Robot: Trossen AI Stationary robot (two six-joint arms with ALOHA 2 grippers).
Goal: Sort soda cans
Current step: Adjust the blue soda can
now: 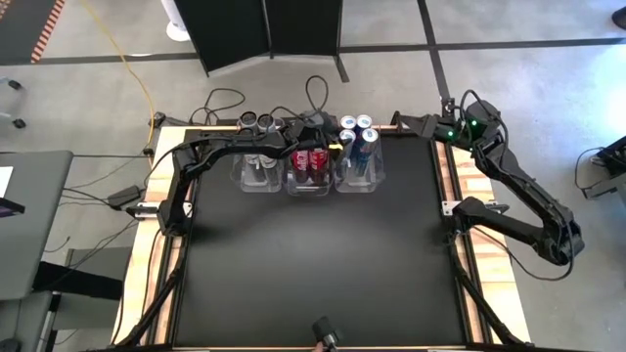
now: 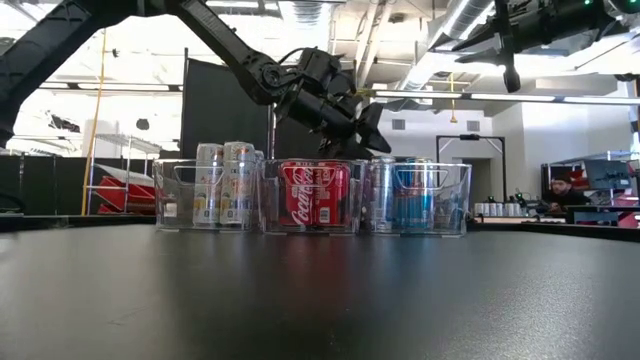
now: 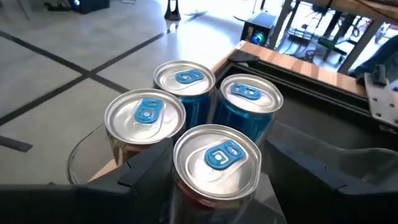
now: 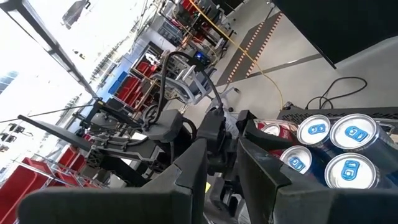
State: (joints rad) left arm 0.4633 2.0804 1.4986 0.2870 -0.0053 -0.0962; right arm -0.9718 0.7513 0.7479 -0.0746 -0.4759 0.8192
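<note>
Blue can (image 3: 216,163) upright between left gripper's (image 3: 217,177) parted fingers, far-edge right bin (image 1: 360,178); right gripper slightly open.

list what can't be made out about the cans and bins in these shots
- Middle bin, high view: the left gripper covers its far end, so the red cans cannot be counted.
- Left bin, low view: the cans overlap, so any behind are hidden.
- Blue cans, left wrist view: the nearest can's body is cut off by the jaws.
</note>
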